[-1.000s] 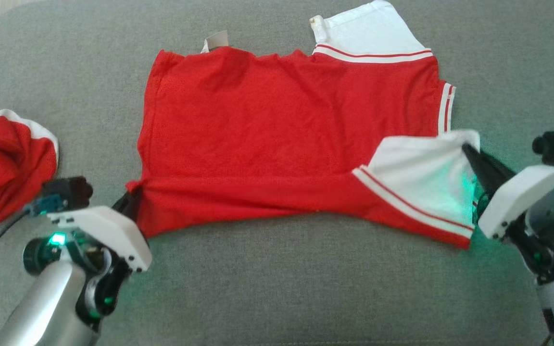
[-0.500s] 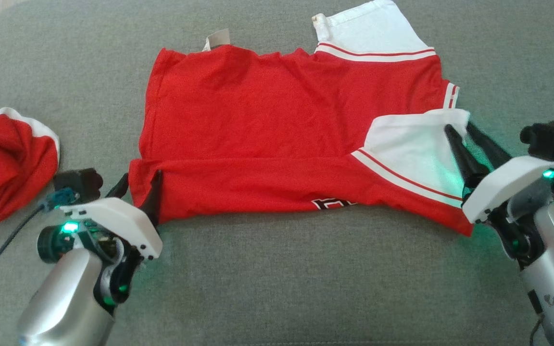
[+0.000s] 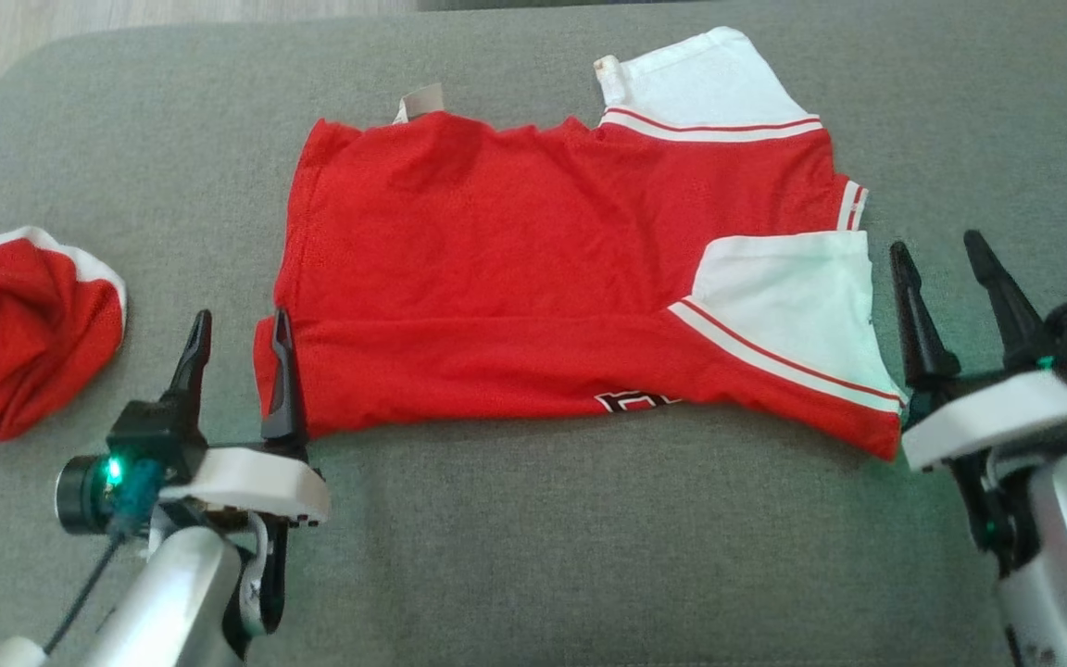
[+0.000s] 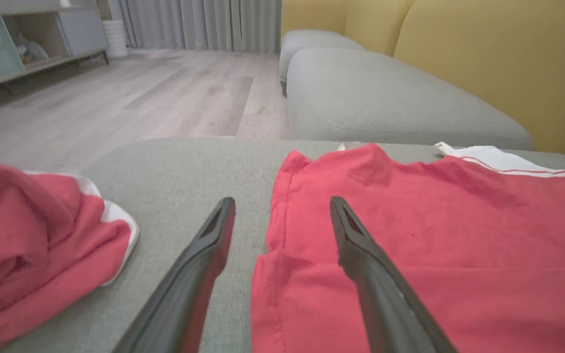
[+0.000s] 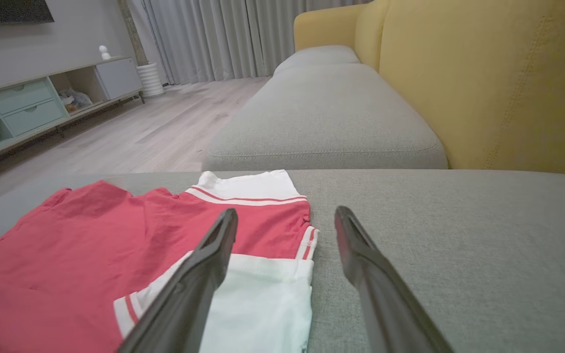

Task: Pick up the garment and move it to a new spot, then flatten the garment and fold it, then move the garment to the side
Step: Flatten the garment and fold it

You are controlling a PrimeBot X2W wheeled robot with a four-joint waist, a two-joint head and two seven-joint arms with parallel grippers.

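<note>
On the grey cushion (image 3: pixel 589 556) in front of me, the red garment (image 3: pixel 515 269) lies spread out and mostly flat. Its near edge is folded over in a long band, and a bit of black-and-white print peeks out below that fold. One white sleeve (image 3: pixel 793 296) with red stripes rests on top of the red cloth at the right end. The other sleeve (image 3: pixel 700 83) sticks out at the far edge, and a small label (image 3: pixel 422 97) pokes up further left.

From the head view I see the left gripper (image 3: pixel 242 315) at the garment's near left corner, fingers spread wide and pinching nothing. Its wrist view puts the inner finger over the red cloth and the outer finger over bare cushion. I cannot tell whether either one touches the surface.

The right gripper (image 3: pixel 935 243) sits just beside the white sleeve's right edge, also spread wide, with nothing between its fingers. Its own camera looks along the inner finger across the sleeve, while the outer finger is over plain cushion.

A second crumpled red cloth (image 3: pixel 19 333) with white trim lies well apart, at the cushion's left. Beyond are a yellow sofa back (image 5: pixel 483 88) and a wooden floor (image 4: pixel 115 98).
</note>
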